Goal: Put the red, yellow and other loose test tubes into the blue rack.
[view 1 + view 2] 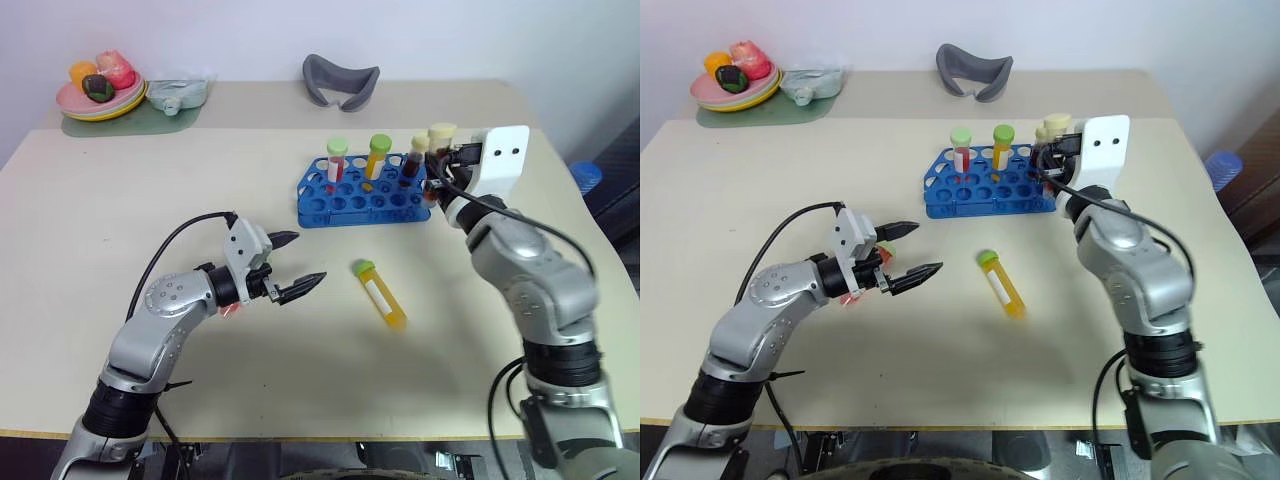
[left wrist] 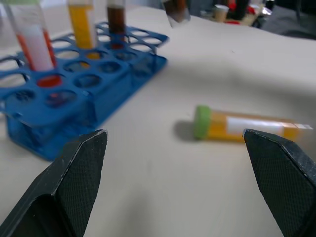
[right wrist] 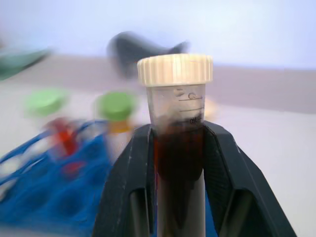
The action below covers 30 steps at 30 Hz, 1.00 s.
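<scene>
Our right gripper [image 3: 180,163] clamps the brown tube [image 3: 177,148] above the rack [image 1: 365,200]. Left gripper [image 1: 297,265] gapes empty, yellow tube [image 1: 380,293] just ahead. Misaligned, the tip could catch a hole rim.

Between my black right fingers [image 3: 128,192] I saw a dark-brown tube [image 3: 177,163] with a cream cap. Near my black left fingers [image 1: 300,288] lay a yellow-orange tube [image 1: 380,295], green-capped and white-labelled, on the beige table [image 1: 150,200]. The rack [image 1: 360,200] was bright blue.
</scene>
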{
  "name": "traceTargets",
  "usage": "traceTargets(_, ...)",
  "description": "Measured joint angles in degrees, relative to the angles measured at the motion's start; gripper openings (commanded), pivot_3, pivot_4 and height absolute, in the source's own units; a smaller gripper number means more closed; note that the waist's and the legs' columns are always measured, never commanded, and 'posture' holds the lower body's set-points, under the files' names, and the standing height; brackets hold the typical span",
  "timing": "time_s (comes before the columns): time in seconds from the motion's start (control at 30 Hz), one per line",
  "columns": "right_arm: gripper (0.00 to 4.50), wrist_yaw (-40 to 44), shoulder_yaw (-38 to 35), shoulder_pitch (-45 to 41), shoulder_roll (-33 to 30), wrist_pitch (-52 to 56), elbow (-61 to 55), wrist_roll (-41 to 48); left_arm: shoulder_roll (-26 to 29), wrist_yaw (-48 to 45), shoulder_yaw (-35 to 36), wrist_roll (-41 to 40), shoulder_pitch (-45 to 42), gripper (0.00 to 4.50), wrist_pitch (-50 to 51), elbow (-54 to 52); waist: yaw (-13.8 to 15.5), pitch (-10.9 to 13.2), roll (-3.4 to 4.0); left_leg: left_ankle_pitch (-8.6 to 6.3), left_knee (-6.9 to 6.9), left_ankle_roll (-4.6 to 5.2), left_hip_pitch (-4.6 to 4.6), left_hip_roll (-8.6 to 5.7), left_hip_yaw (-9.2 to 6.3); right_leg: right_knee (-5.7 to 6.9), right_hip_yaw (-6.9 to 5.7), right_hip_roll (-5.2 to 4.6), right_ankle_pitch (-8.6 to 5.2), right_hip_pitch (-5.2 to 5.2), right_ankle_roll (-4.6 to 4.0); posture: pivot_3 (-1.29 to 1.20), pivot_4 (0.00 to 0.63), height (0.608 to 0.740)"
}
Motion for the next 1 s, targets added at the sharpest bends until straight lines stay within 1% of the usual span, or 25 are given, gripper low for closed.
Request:
traceTargets(0.1, 0.74, 1.7, 0.3, 1.1, 4.4, -9.0, 5.2, -5.6, -0.6, 0.7, 0.2, -0.1, -1.7, 4.50, 0.0, 0.3, 0.0, 0.0, 0.04, 0.03, 0.00, -0.05, 0.02, 0.00, 0.00, 0.04, 0.01, 0.01, 0.00, 0.00, 0.00, 0.00, 0.150, 0.740)
traceTargets(0.27, 0.74, 5.4, 0.1, 1.3, 9.2, -18.1, 12.7, -10.1, -0.8, 1.6, 1.7, -0.7, -2.5, 4.50, 1.2, 0.3, 0.0, 0.0, 0.07, 0.04, 0.00, -0.07, 0.02, 0.00, 0.00, 0.05, 0.01, 0.00, 0.00, 0.00, 0.00, 0.00, 0.150, 0.740)
traceTargets(0.67, 0.74, 9.7, -3.6, -1.5, 13.7, -29.3, 25.5, -14.0, -0.7, 3.1, 3.8, -2.9, -3.3, 4.50, 4.9, -1.5, -0.1, 0.0, 0.09, 0.08, 0.00, -0.13, 0.04, 0.00, 0.00, 0.08, 0.01, -0.01, 0.00, 0.01, -0.01, 0.00, 0.150, 0.740)
traceTargets(0.93, 0.74, 11.1, -4.8, -2.5, 14.9, -32.7, 29.8, -15.0, -0.7, 3.0, 3.9, -3.2, -3.3, 4.50, 5.2, -1.7, -0.1, 0.0, 0.10, 0.10, 0.01, -0.18, 0.06, 0.00, 0.00, 0.14, 0.01, -0.02, 0.01, 0.01, -0.01, 0.00, 0.150, 0.740)
traceTargets(1.0, 1.77, 11.5, -5.3, -2.6, 15.4, -33.3, 30.5, -15.0, -0.7, 2.9, 3.9, -3.2, -3.3, 4.50, 5.2, -1.7, -0.1, 0.0, 0.10, 0.11, 0.01, -0.19, 0.07, -0.01, 0.00, 0.14, 0.01, -0.02, 0.01, 0.01, -0.01, 0.00, 0.150, 0.740)
